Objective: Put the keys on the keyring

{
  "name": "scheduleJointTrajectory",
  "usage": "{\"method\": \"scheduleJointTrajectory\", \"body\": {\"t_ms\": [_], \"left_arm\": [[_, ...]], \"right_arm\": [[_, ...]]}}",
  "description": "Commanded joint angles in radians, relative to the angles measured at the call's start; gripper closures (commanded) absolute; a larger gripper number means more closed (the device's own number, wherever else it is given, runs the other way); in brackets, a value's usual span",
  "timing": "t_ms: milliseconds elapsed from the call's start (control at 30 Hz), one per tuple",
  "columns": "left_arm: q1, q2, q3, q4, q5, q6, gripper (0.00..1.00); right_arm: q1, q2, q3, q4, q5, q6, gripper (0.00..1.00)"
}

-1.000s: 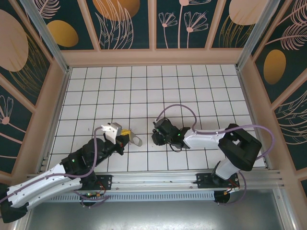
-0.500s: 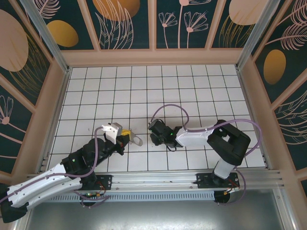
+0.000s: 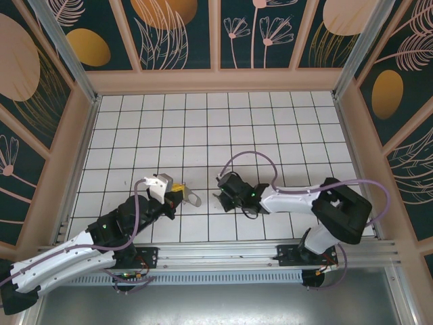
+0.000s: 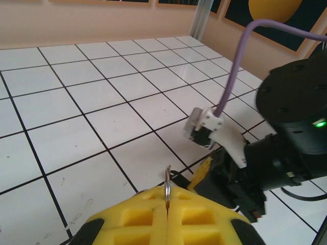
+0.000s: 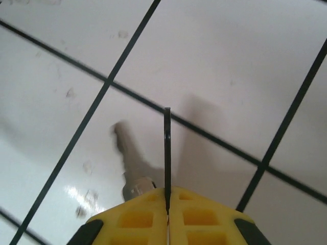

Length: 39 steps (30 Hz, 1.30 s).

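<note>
Two claws, both closed. The left claw (image 4: pixel 167 206) pinches one keyring (image 3: pixel 192 200), its loop jutting beyond the fingertips. The right claw (image 5: pixel 167 206) pinches one thin dark key (image 5: pixel 167 148) edge-on. A second blurred key (image 5: pixel 129 158) lies just left of it.

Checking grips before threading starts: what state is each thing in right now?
left fingers: shut on the keyring
keyring: pinched edge-on, jutting past the fingertips
right fingers: shut on a key
key: pinched edge-on, jutting past the fingertips
second key: apparently lying flat on the tile, blurred
</note>
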Motion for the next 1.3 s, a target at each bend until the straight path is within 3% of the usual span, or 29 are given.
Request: {"method": "scheduleJointTrajectory", "body": {"t_ms": [0,267,633,1033,1267], "left_arm": [[0.005,0.006,0.002,0.057,0.003,0.008,1.00],[0.005,0.028,0.009,0.071,0.015,0.010,1.00],[0.005,0.036,0.016,0.068,0.015,0.010,1.00],[0.006,0.054,0.015,0.079,0.022,0.019,1.00],[0.006,0.049,0.018,0.074,0.024,0.019,1.00]], "right_arm": [[-0.014,-0.061,-0.059,0.016,-0.060,0.023,0.94],[-0.050,-0.111,-0.121,0.049,-0.133,0.038,0.92],[-0.065,-0.116,-0.138,0.064,-0.179,0.057,0.71],[-0.089,-0.231,-0.205,0.071,-0.220,0.107,0.71],[-0.101,-0.222,-0.192,0.099,-0.244,0.104,0.72]]}}
